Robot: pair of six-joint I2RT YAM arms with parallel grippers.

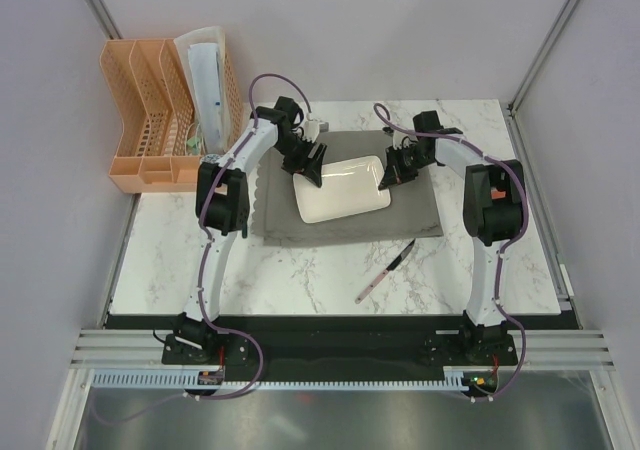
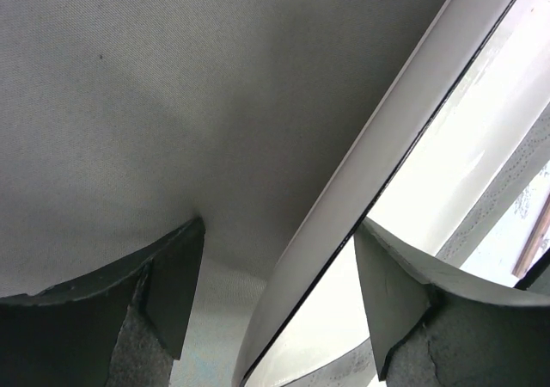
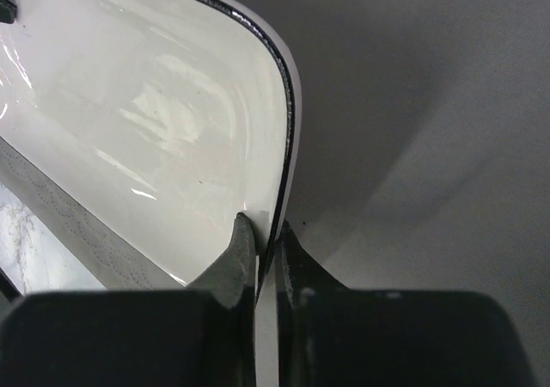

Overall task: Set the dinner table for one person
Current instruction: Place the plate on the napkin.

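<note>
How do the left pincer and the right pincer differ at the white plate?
The left pincer is open, astride the rim of the plate; the right pincer is shut on that rim. The left is at the plate's far-left corner, the right at its right edge. Both are over the grey placemat.

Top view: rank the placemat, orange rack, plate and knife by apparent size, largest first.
1. The placemat and the orange rack: about alike, too close to rank.
2. The plate.
3. The knife.
</note>
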